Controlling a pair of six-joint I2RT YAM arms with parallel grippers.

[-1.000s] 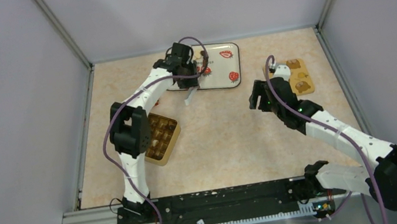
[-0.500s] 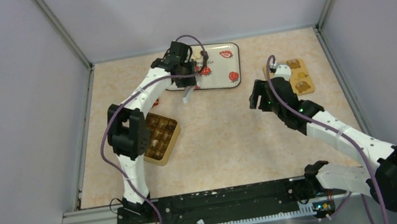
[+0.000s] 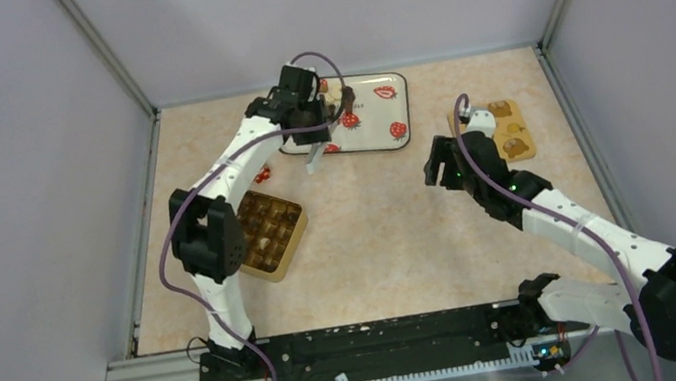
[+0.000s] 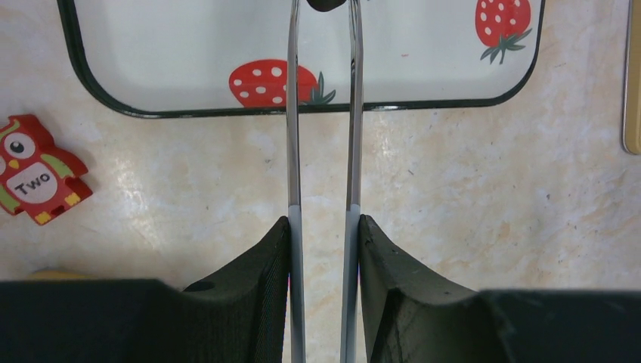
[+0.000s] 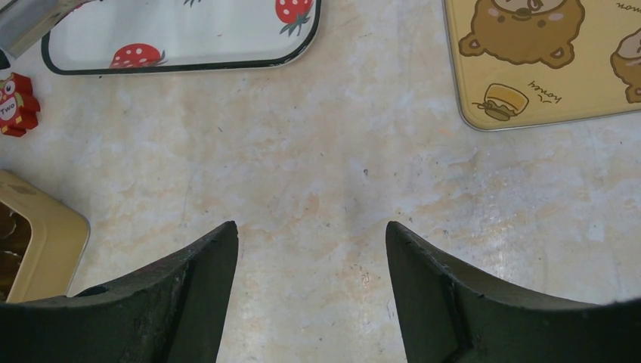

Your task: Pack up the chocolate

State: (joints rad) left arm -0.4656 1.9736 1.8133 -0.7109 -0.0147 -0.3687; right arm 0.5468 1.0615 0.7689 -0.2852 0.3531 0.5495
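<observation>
The left gripper (image 4: 323, 227) is closed narrowly on metal tweezers (image 4: 353, 113). Their blades reach over the strawberry tray (image 4: 453, 53) — a dark piece (image 4: 325, 4) shows at the tips. Chocolate (image 3: 271, 229) sits in the yellow grid box (image 3: 278, 272) near the left arm. The right gripper (image 5: 310, 234) hovers above the table (image 5: 340, 151) with its jaws wide, holding nothing — the bear lid (image 5: 529, 83) lies near.

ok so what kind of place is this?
Probably a lab test cell: two robot arms bolted to a rail, left gripper holding tweezers, plain grey walls on metal posts.
</observation>
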